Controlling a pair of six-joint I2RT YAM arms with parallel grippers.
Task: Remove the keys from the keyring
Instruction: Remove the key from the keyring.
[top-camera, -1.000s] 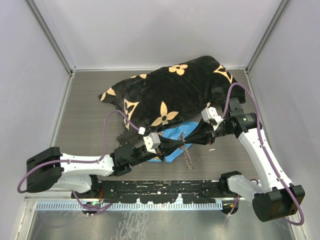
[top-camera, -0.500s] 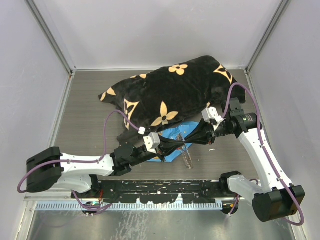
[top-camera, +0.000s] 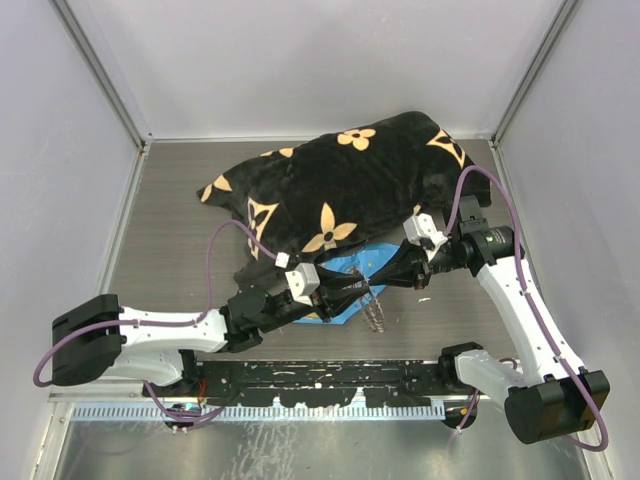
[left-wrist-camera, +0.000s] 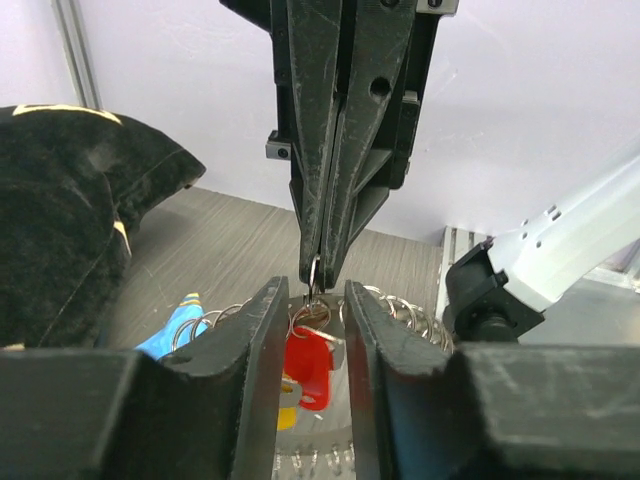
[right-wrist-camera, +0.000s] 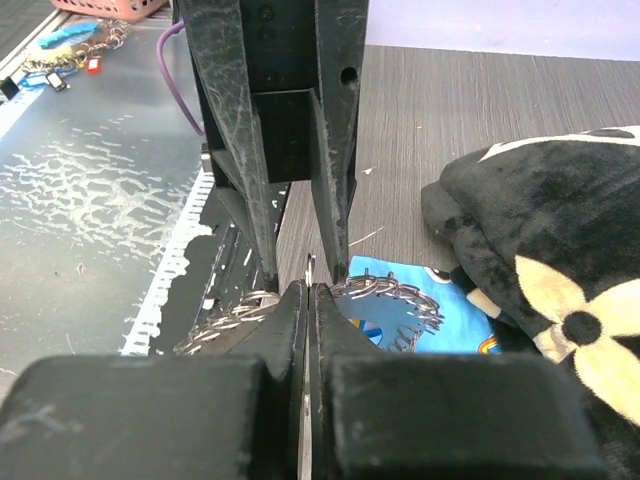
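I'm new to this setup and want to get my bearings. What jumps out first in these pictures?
A big black blanket with tan flowers fills the back of the table. In front of it, over a blue cloth, the left gripper and right gripper meet tip to tip at a coiled silver keyring, the right one's jaws pressed shut. A red key hangs just below them.
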